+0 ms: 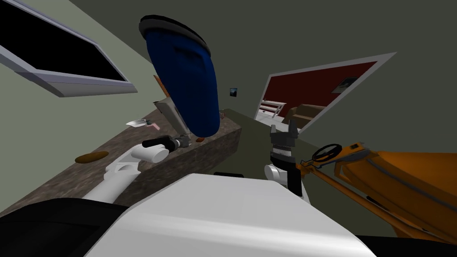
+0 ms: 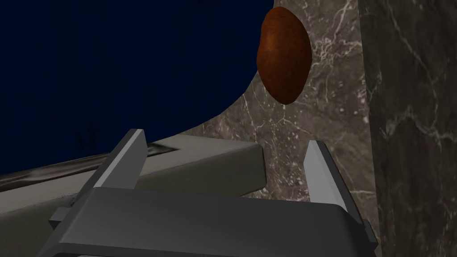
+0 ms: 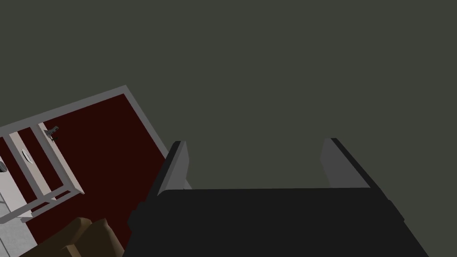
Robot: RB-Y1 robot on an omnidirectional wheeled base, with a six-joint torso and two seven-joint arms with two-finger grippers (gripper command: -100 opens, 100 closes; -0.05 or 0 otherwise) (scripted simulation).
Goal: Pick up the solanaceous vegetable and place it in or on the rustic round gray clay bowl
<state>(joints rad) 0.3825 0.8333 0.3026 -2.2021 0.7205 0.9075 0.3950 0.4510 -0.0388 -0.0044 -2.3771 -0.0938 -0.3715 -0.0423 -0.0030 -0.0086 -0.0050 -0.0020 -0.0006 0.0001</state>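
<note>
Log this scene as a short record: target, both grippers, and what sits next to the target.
target: brown potato, lying on the dark marble counter
left gripper: open, empty, pointed at the potato, short of it
right gripper: open, empty, beside the counter
neighbour: big dark blue object, right beside the potato

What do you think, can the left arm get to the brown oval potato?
Probably yes. Its fingers stand open, and the brown oval potato lies just ahead on the marbled stone counter, nothing between. A big dark blue object crowds one side.
</note>
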